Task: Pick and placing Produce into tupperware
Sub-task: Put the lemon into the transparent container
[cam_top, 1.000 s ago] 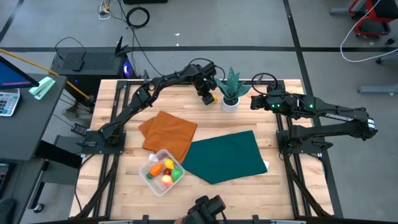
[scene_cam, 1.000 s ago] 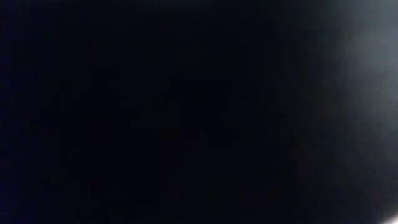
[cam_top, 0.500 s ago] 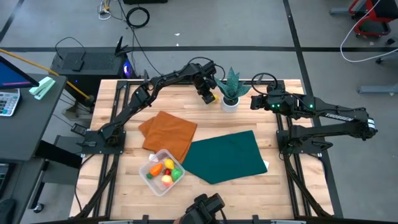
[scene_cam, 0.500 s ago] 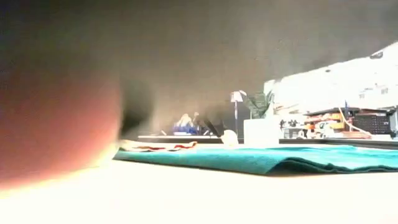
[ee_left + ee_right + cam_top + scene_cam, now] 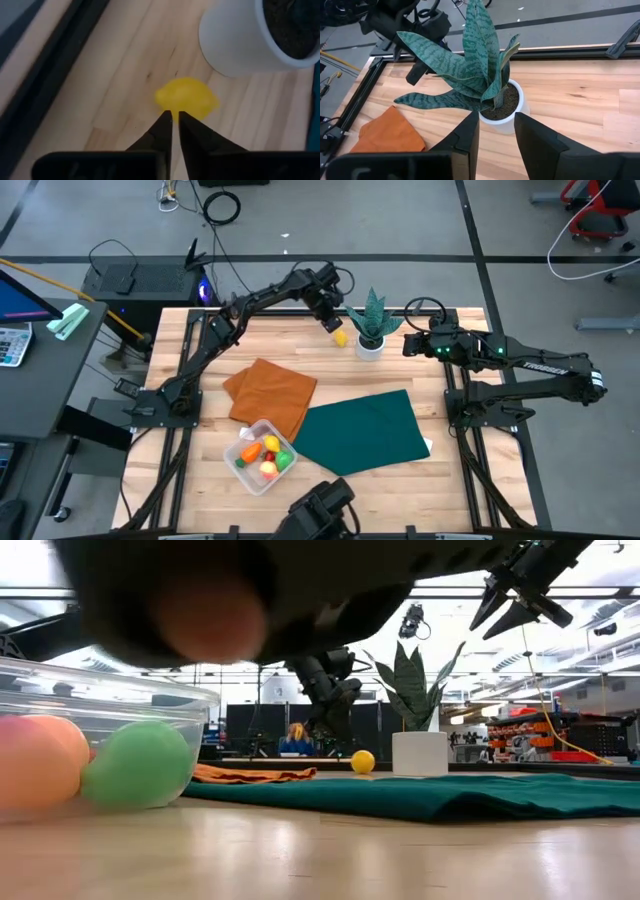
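left gripper (image 5: 333, 317) has lifted off the yellow produce (image 5: 341, 338), which sits on bare wood at upper centre beside the white pot (image 5: 369, 347). fingers nearly closed, empty. open wider, descend straddling it, avoid pot. tupperware (image 5: 238, 461) lower left. right gripper (image 5: 493, 131) parked open, facing the plant.

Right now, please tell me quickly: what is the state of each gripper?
Left gripper: fingers closed, holding nothing, just above the yellow fruit on the table.
Right gripper: fingers open, empty, facing the potted plant.
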You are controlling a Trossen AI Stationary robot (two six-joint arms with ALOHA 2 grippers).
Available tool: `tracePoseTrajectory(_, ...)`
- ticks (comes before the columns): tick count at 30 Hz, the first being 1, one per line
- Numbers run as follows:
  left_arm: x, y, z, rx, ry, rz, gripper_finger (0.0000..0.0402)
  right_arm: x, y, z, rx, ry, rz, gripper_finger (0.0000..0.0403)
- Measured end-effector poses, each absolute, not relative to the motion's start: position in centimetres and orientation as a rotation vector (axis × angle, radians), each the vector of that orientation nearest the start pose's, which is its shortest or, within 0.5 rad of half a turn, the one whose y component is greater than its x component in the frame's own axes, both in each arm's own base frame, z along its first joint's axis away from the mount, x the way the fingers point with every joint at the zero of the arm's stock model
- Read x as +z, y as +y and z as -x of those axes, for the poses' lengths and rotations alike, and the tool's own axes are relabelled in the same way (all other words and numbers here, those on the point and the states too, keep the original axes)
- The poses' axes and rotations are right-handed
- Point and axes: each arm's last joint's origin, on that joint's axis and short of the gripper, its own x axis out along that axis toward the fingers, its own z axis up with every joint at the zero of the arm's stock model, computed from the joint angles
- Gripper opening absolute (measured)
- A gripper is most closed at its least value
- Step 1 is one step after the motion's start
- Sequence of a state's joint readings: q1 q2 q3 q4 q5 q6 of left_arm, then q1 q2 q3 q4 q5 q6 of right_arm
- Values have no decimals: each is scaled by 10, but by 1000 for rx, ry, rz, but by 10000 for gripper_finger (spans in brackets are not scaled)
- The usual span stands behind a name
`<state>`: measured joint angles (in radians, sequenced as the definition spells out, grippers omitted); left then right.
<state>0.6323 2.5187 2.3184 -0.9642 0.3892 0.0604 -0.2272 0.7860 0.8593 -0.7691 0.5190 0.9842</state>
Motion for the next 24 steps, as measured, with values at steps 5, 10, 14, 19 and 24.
tracePoseTrajectory(5, 183, 301, -433, 189, 981, 501, 98, 309, -47, -138, -991, 292, -793, 91)
tracePoseTrajectory(10, 182, 296, -437, 238, 979, 610, 191, 308, -47, -138, -991, 292, -793, 90)
tracePoseTrajectory(14, 182, 289, -441, 238, 985, 625, 262, 309, -47, -138, -991, 292, -793, 89)
tracePoseTrajectory(19, 182, 284, -445, 238, 986, 631, 319, 309, -47, -138, -991, 292, -794, 89)
tracePoseTrajectory(24, 182, 284, -445, 231, 986, 616, 331, 308, -47, -138, -992, 290, -797, 89)
